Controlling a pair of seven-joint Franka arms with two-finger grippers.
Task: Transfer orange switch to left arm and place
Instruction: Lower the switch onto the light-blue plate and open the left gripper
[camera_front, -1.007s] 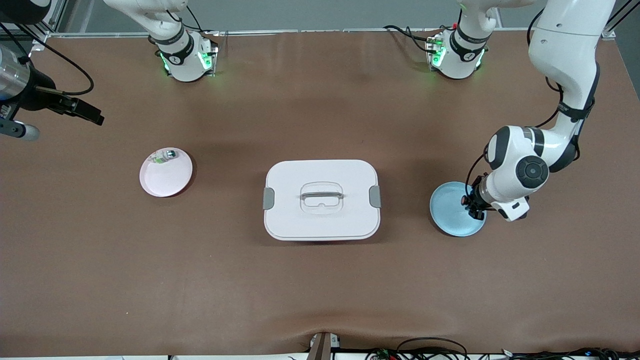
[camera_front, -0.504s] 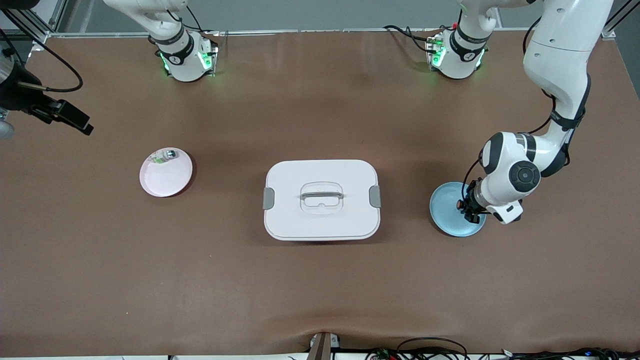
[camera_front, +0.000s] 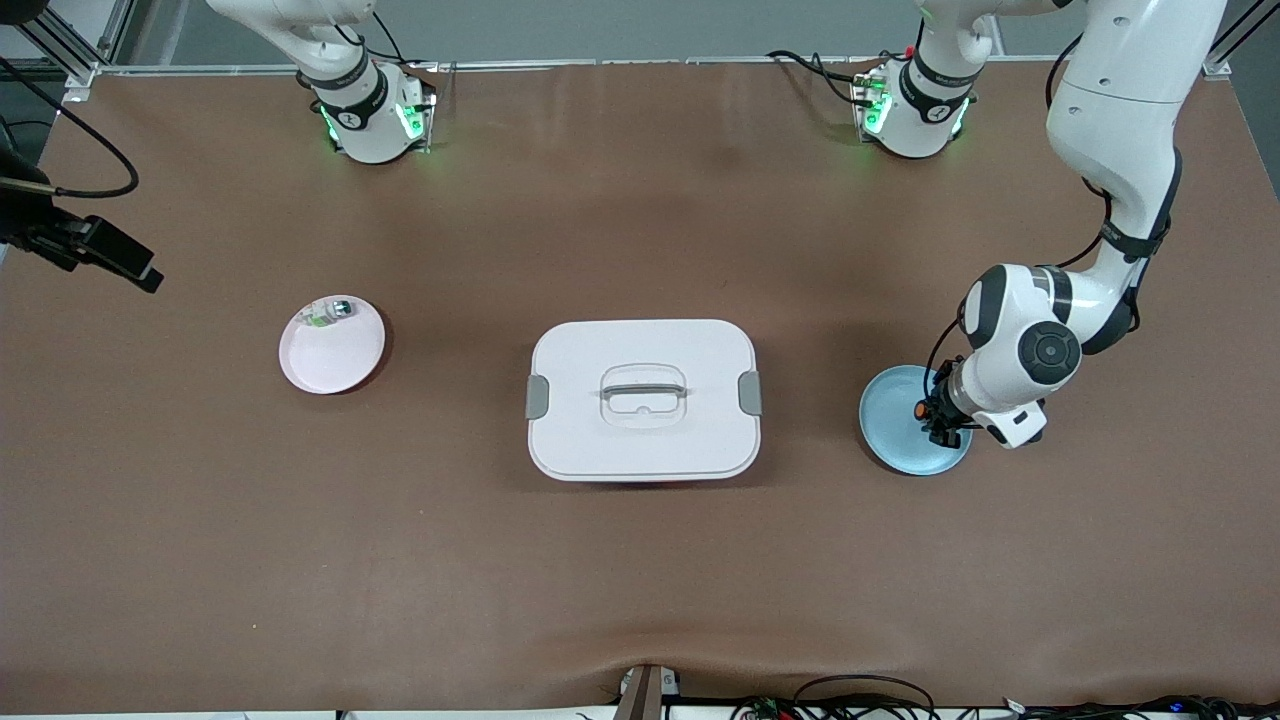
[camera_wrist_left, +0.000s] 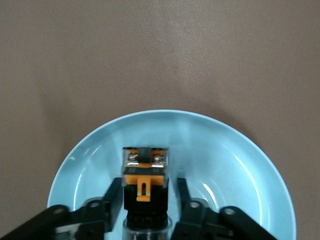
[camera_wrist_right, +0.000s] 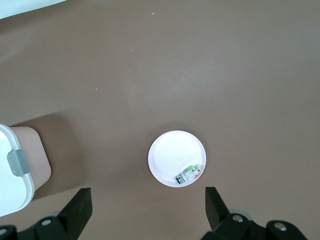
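Observation:
The orange switch (camera_front: 917, 408) lies on the blue plate (camera_front: 893, 440) near the left arm's end of the table. My left gripper (camera_front: 936, 426) is down at the plate. In the left wrist view its open fingers (camera_wrist_left: 112, 192) stand on either side of the switch (camera_wrist_left: 145, 172), with a small gap on one side. My right gripper (camera_front: 128, 268) hangs open and empty over the table's edge at the right arm's end; its wrist view (camera_wrist_right: 147, 210) shows both fingers wide apart. The white box (camera_front: 643, 400) sits mid-table between the plates.
A pink plate (camera_front: 330, 360) lies toward the right arm's end and holds a small clear-silver part with green (camera_front: 330, 312). The plate (camera_wrist_right: 170, 155), that part (camera_wrist_right: 189, 174) and a box corner (camera_wrist_right: 12, 170) show in the right wrist view. Both arm bases stand along the table's back edge.
My left gripper has shifted a little over the blue plate, and the switch now shows beside it. My right gripper has drifted toward the table's edge and nearer the front camera.

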